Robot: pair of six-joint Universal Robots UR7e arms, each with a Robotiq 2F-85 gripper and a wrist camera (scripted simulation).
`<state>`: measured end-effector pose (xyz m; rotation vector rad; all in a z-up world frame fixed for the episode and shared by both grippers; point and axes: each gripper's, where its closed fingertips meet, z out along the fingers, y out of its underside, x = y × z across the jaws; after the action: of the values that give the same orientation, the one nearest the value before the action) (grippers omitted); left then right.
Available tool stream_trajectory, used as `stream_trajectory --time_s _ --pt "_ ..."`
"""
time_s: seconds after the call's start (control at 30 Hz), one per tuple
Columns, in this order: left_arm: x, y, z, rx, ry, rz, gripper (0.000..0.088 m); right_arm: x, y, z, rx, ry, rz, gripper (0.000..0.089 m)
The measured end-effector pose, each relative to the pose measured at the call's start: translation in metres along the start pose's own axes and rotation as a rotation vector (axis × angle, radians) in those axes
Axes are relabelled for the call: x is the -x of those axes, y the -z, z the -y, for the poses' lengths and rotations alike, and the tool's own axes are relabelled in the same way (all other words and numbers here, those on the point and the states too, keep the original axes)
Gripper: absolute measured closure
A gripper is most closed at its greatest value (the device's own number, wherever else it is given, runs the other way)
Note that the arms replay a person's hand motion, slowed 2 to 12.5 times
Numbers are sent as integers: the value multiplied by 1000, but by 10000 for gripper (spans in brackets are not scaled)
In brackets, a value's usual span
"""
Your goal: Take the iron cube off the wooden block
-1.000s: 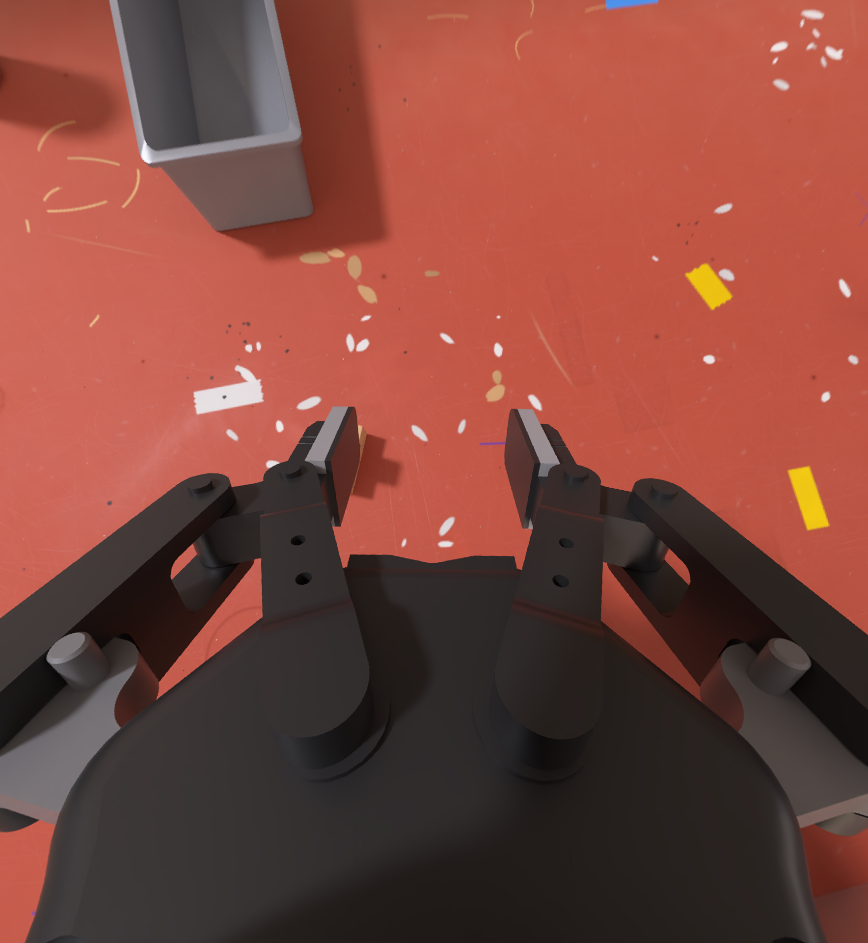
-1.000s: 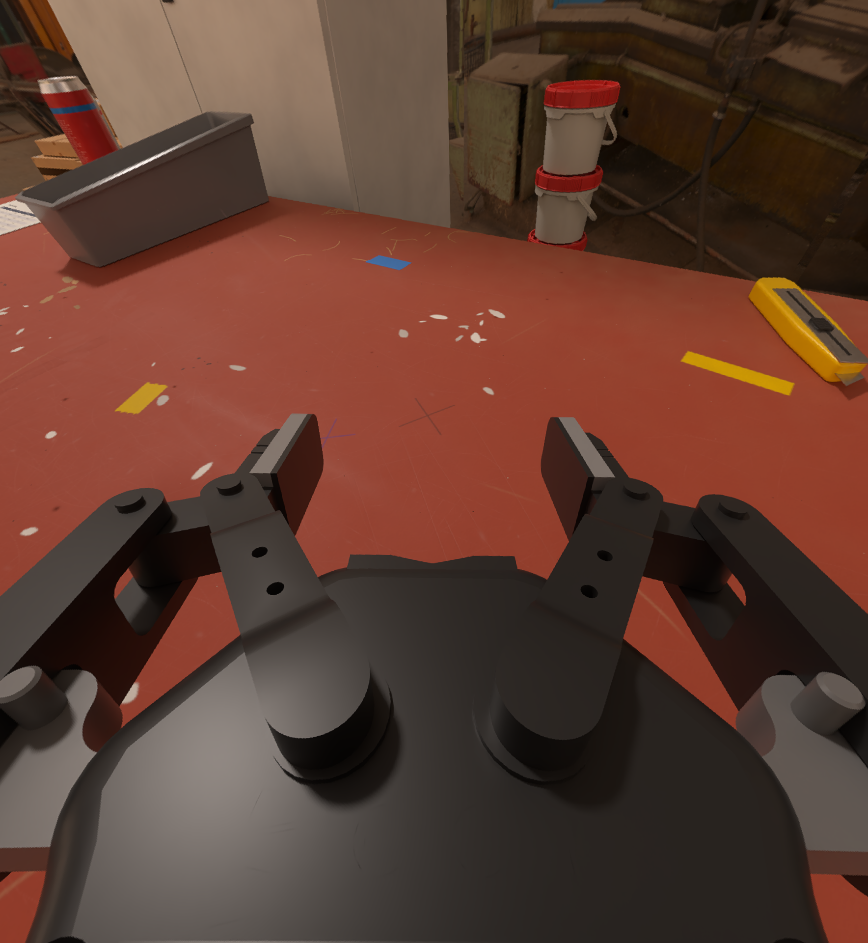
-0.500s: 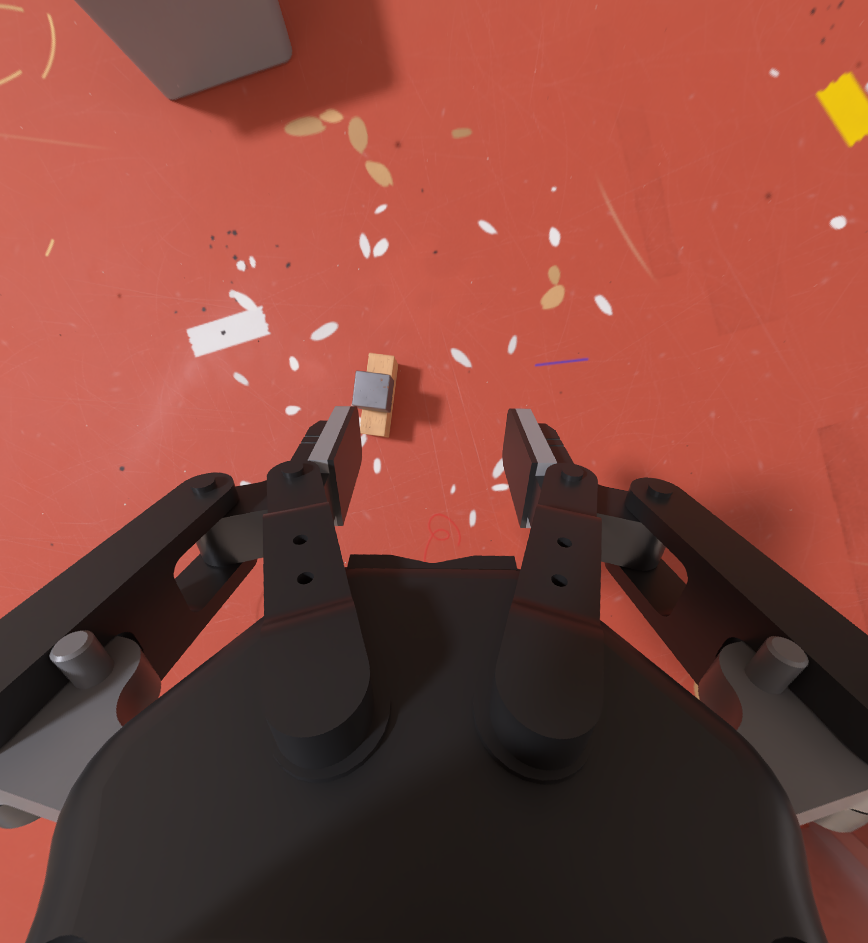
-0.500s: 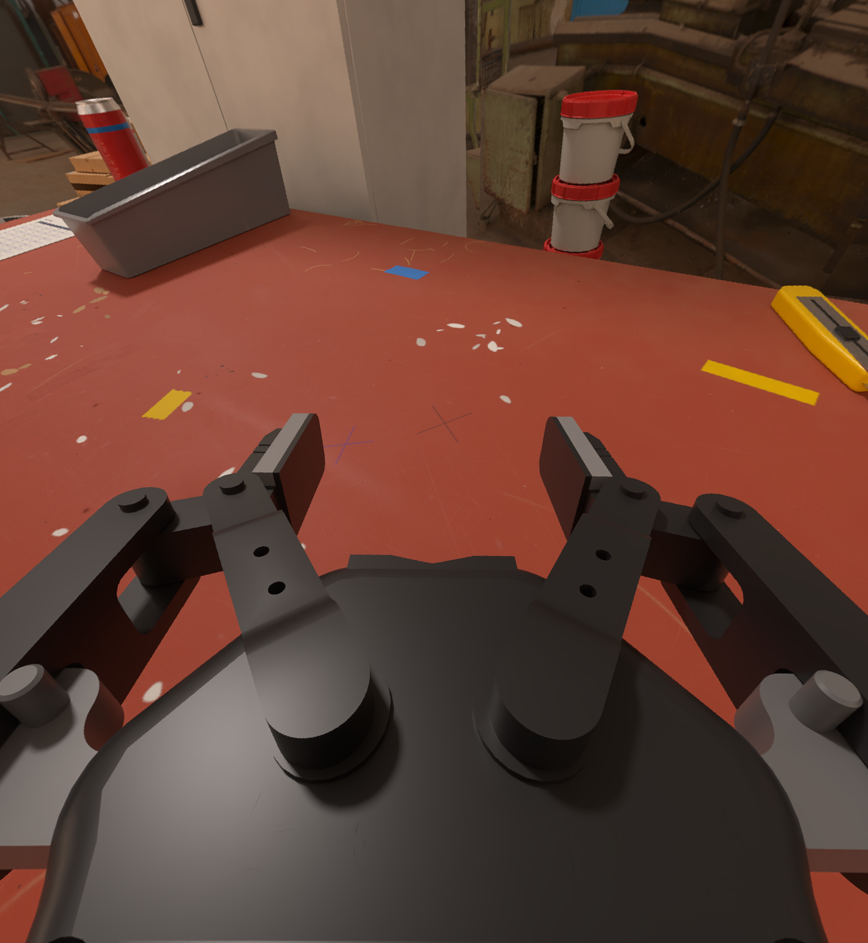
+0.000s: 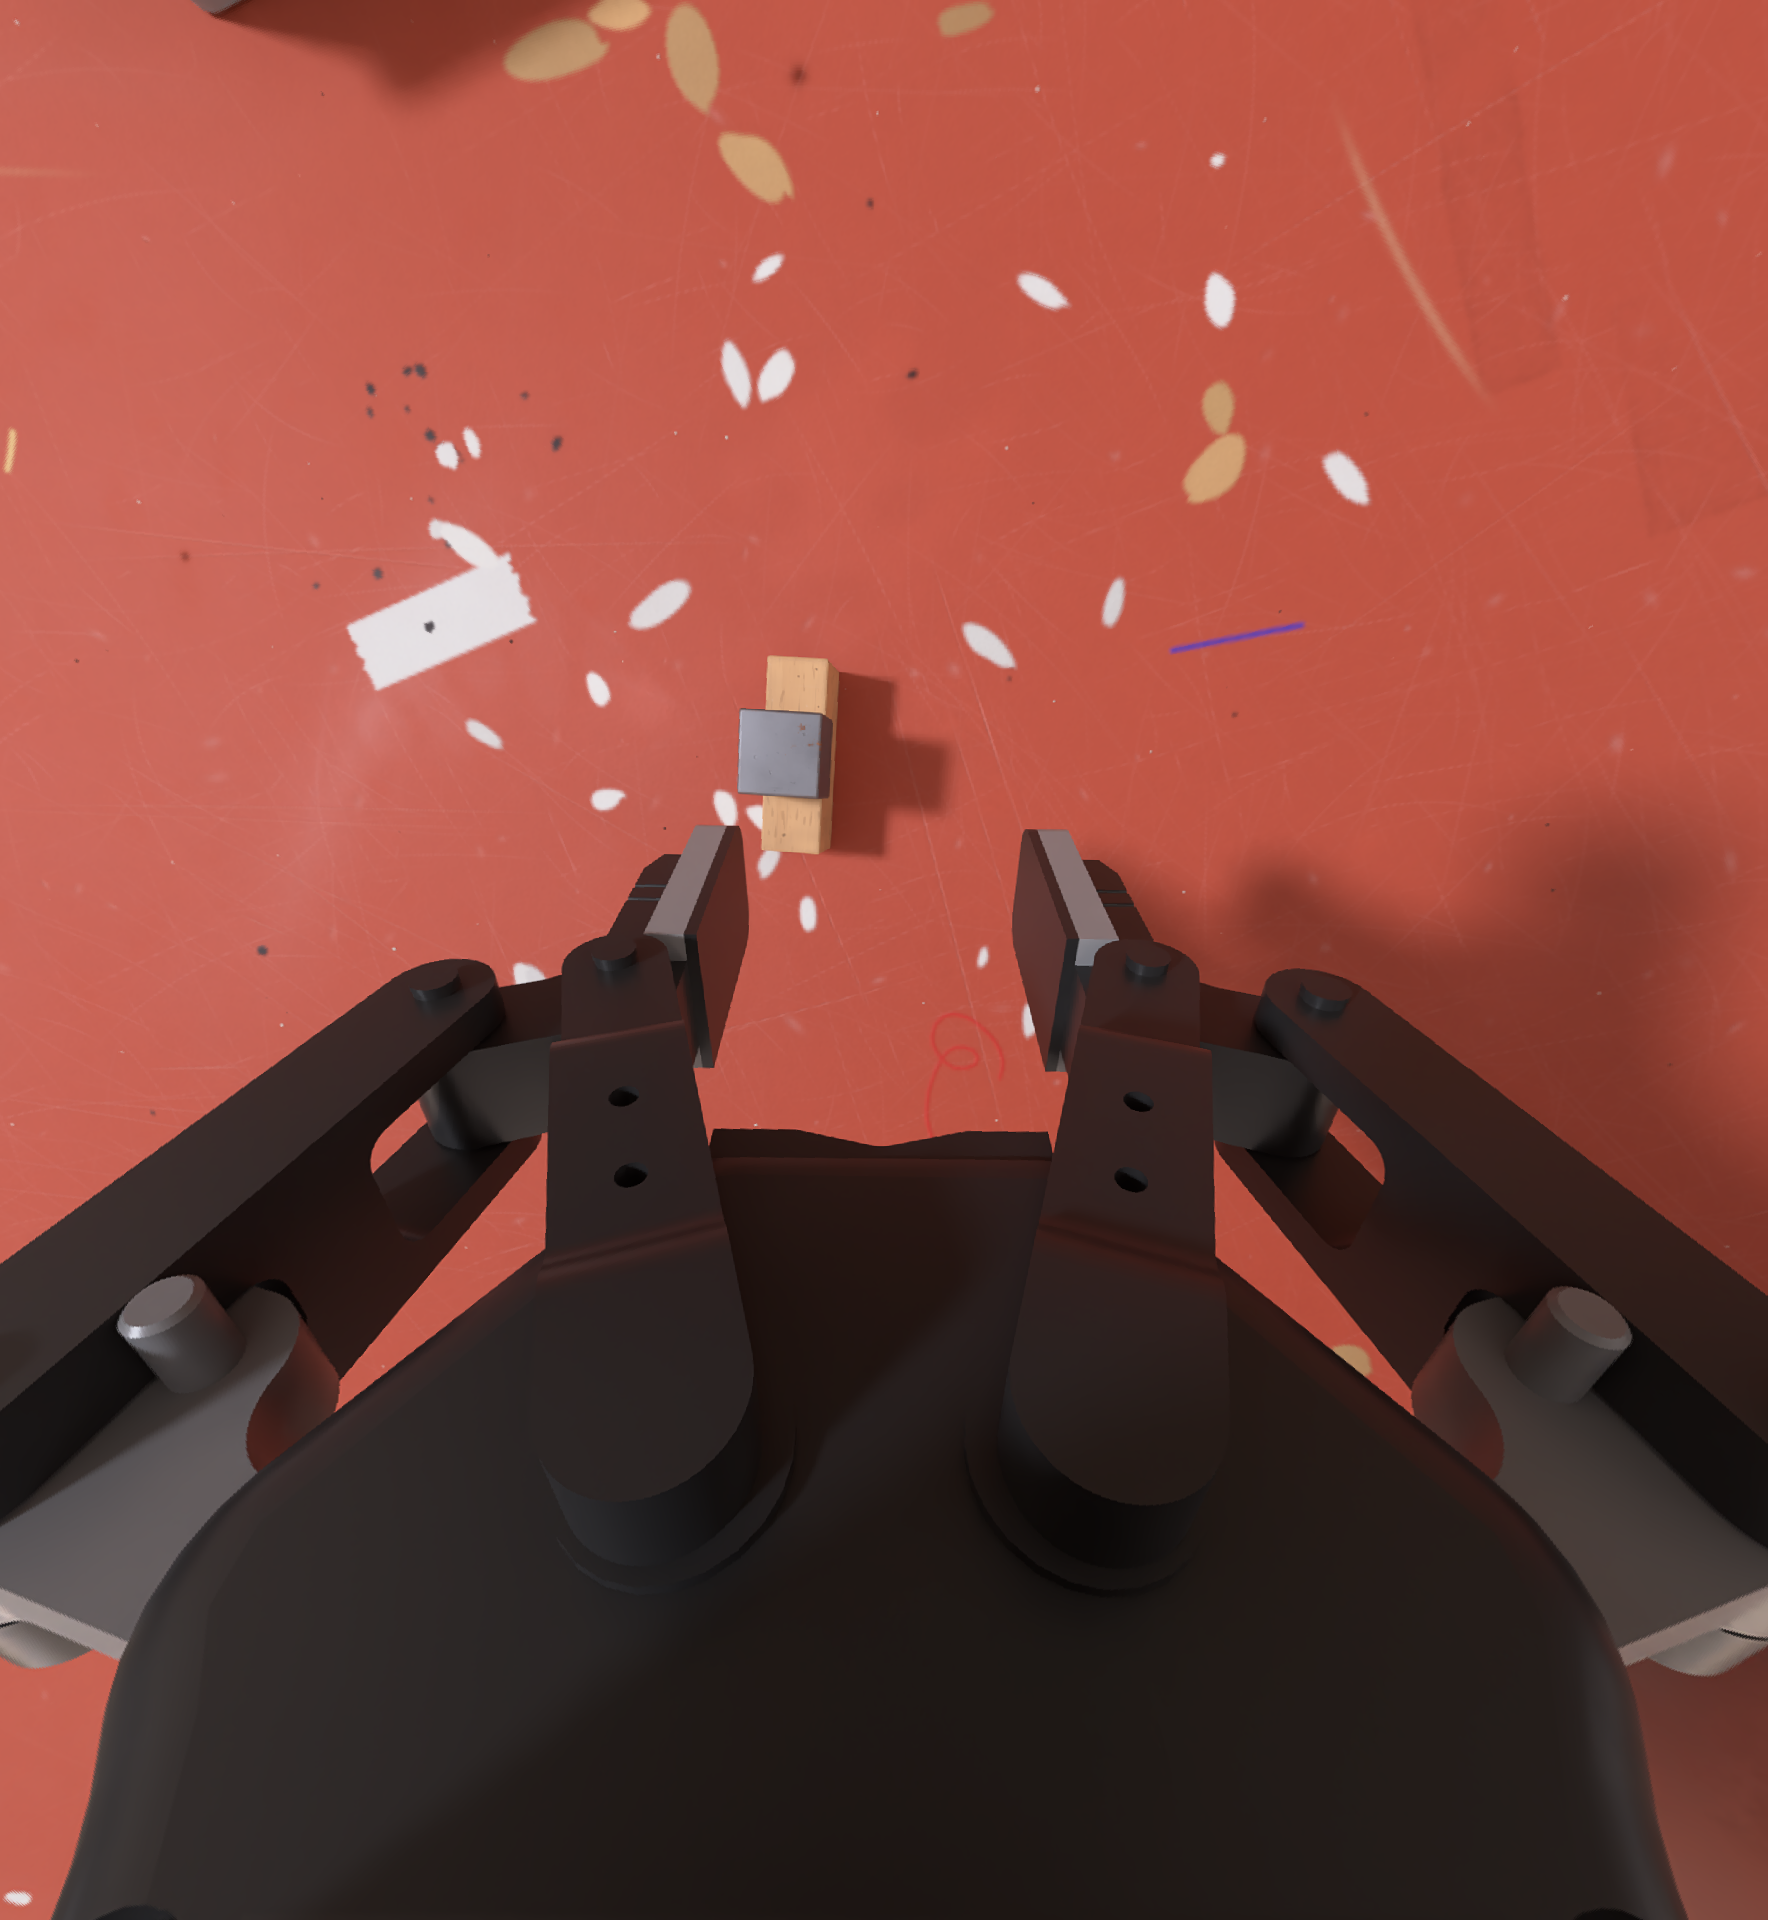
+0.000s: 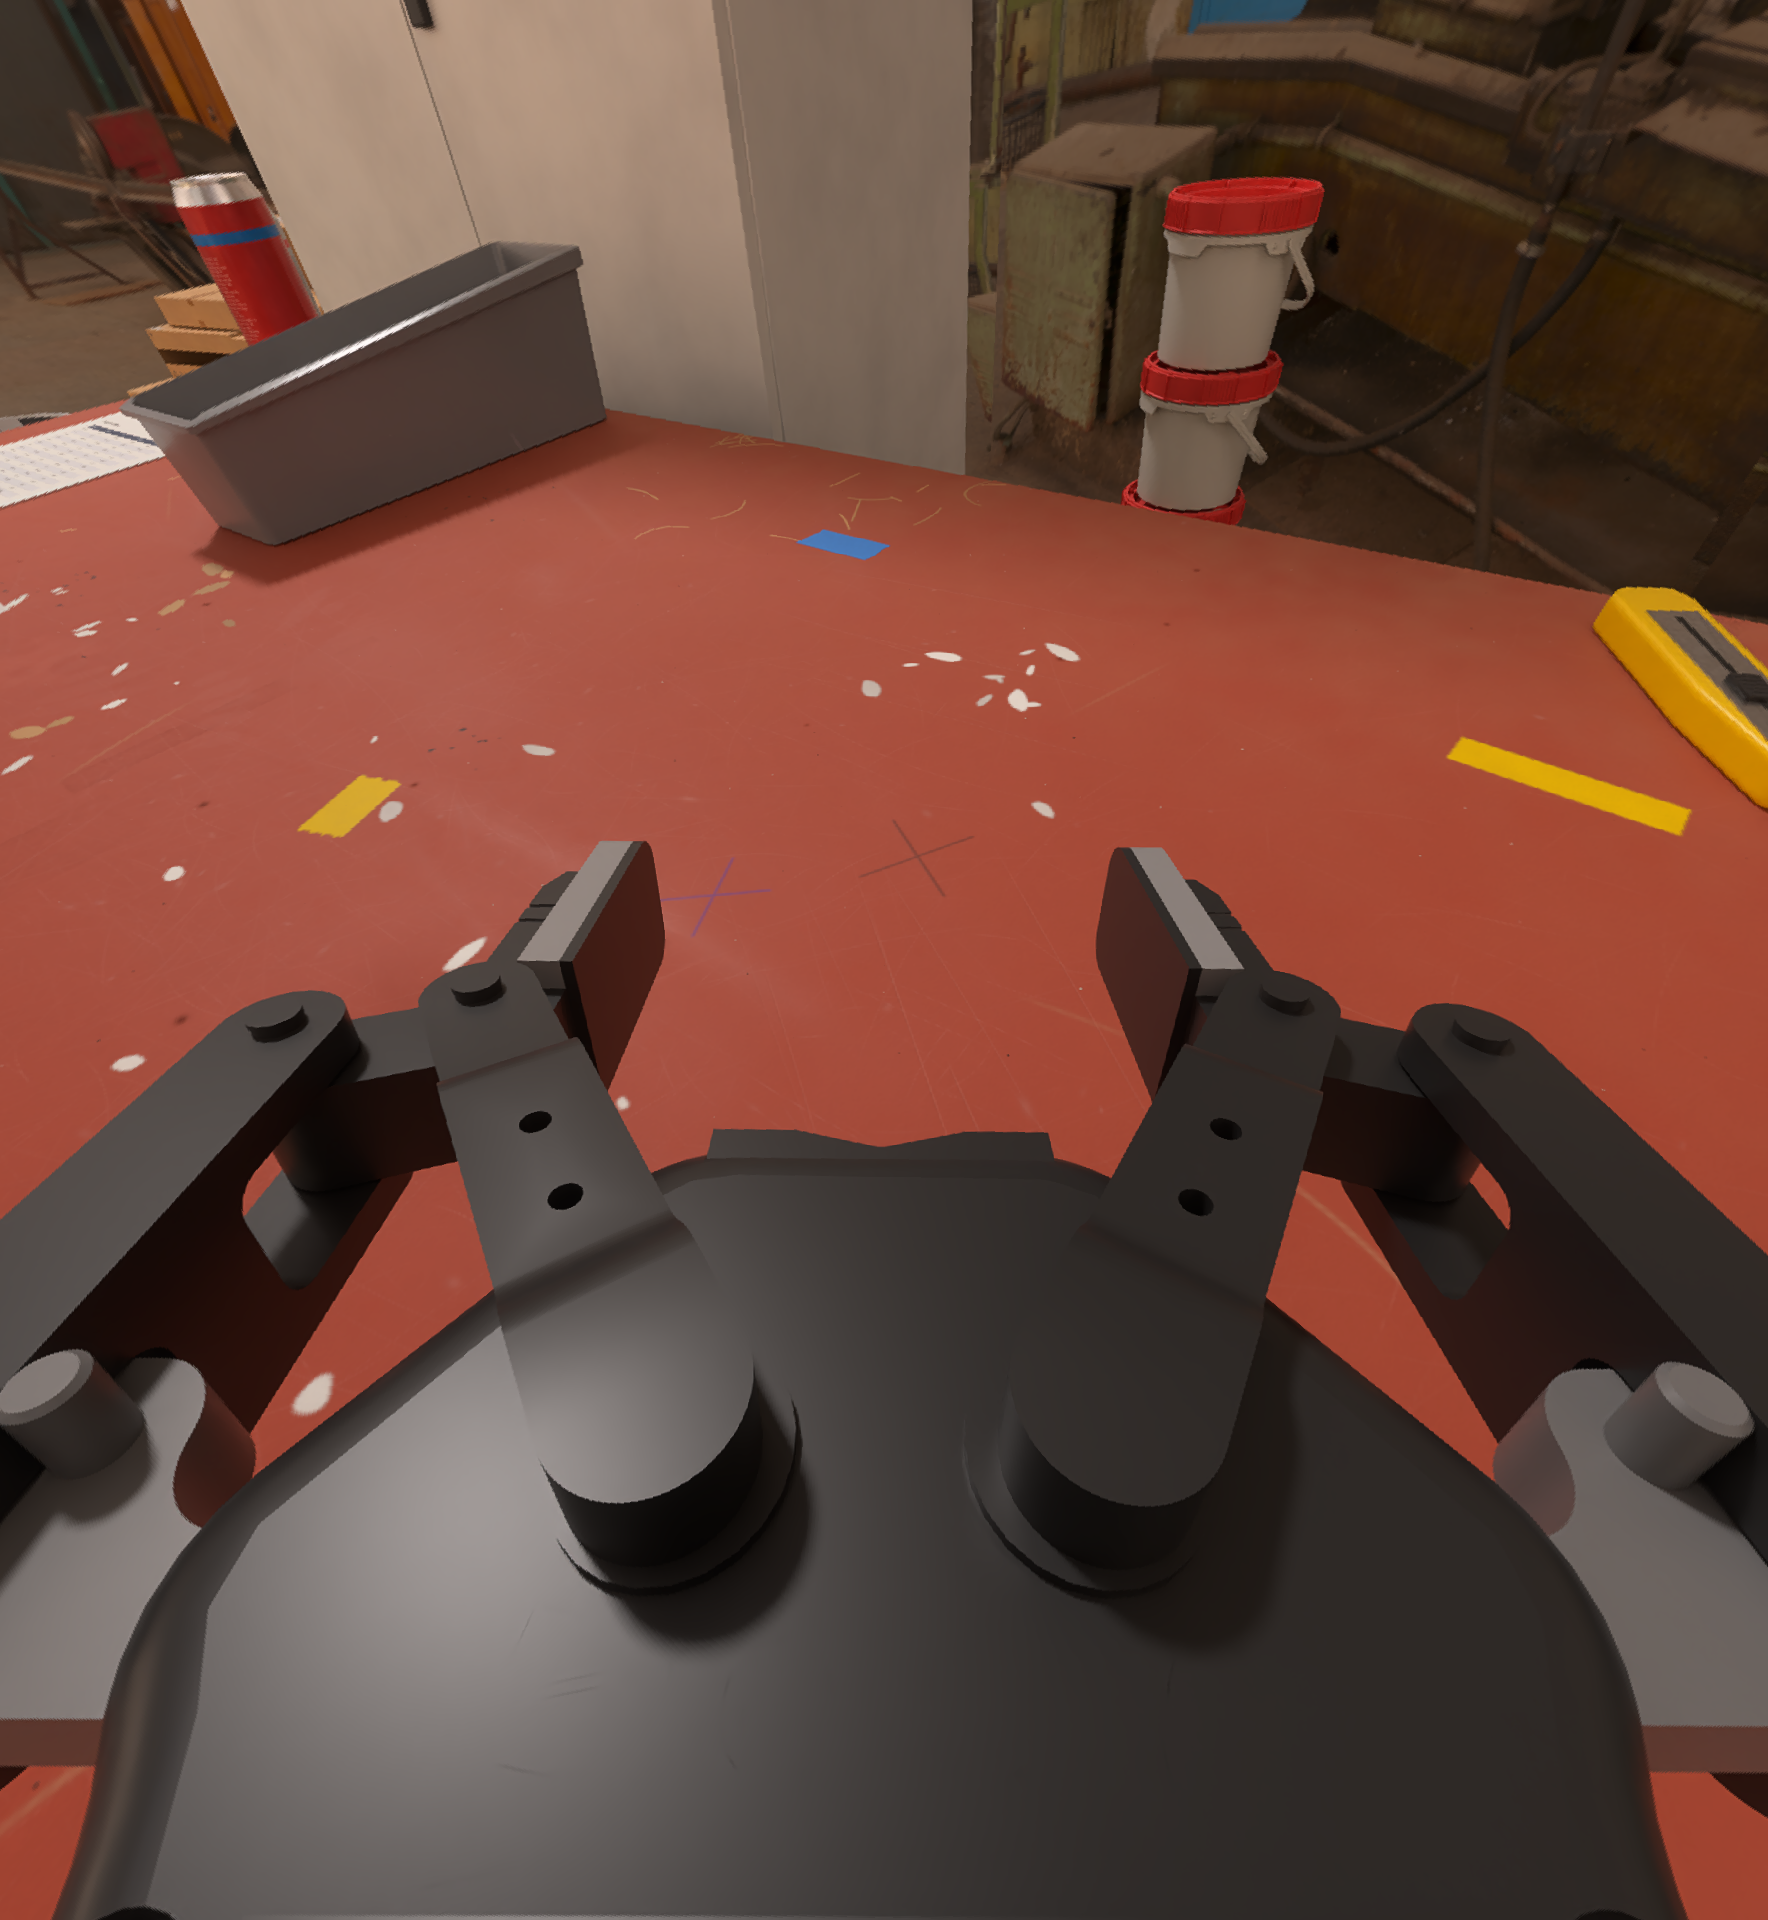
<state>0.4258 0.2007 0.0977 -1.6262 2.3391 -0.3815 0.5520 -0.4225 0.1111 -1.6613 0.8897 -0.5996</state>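
Left wrist view: cube on block, ahead-left of our open jaws

Left wrist view looks nearly straight down on the red table. We run largest to smallest.

Left gripper: jaws spread wide, nothing between them. It hangs above the table, not touching anything we can see.

Wooden block: lies flat on the table just beyond the tips, closer to the left finger than to the right one. Its long axis runs away from the camera, roughly in line with the fingers, so its short width faces the gap between the jaws.

Iron cube: grey, sits on top of the block around mid-length, overhanging the block's left edge slightly. Its faces look square to the block. Block ends stick out beyond it, near and far.

Key relation: the cube is ahead and a bit left of the jaw midline. We judge the next move needs a shift forward and left, then a descent. Closing direction already crosses the cube's width, so no big wrist turn looks needed.

Risk, our guess: dropping too low pinches the block too and lifts both.

Right gripper: also spread wide and empty, over bare table. Neither cube nor block shows in its view, so the left arm is the nearer one. Grey bin and yellow utility knife sit well away.

White tape scrap left of the block, clear of it.
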Motion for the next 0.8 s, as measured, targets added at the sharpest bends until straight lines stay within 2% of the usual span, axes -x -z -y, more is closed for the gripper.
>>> stream_trajectory --time_s 0.3,0.8 --pt "4 -8 5 26 -38 9 445 -1 0 0 -1 -1 1 160" --pt "7 -23 13 40 -52 -44 471 -2 -1 -3 3 -13 12 161"
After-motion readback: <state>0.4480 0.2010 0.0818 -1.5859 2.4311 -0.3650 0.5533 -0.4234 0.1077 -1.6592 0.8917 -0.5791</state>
